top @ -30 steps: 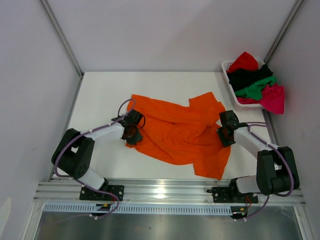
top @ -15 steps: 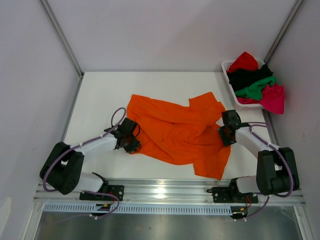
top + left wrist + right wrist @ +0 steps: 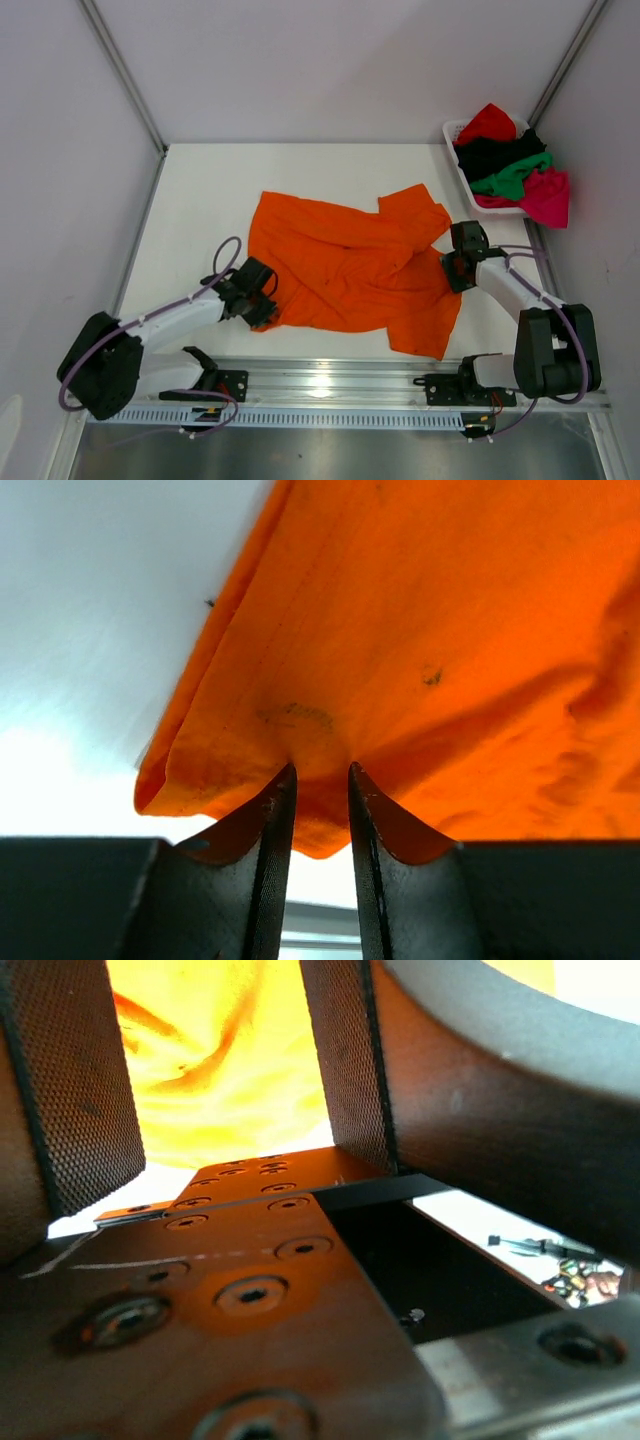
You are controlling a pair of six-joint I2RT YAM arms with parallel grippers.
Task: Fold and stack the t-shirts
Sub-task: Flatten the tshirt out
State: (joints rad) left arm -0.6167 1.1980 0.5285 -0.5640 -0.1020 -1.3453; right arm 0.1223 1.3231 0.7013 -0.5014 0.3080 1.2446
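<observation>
My left gripper (image 3: 320, 772) is part open, pressing on the orange shirt (image 3: 350, 275): in my left wrist view the two dark fingers (image 3: 272, 820) stand apart on the cloth by the shirt's hem, and the cloth shows in the narrow gap between them. That spot is at the shirt's near left corner, close to the front edge of the white table (image 3: 200, 190). The shirt lies crumpled and only partly spread across the middle of the table, with one sleeve bunched towards the far right and a flap reaching towards the front rail. My right gripper (image 3: 455, 272) sits at the shirt's right edge, its jaws standing well apart; in my right wrist view I see orange cloth in the gap beyond the ribbed pads (image 3: 345, 1060), and neither pad presses on it. At the far right corner a white basket (image 3: 452, 133) holds a red shirt (image 3: 488, 122), a black shirt (image 3: 495, 155), a green shirt (image 3: 512, 180) and a pink shirt (image 3: 548, 195), the pink one hanging over the rim.
</observation>
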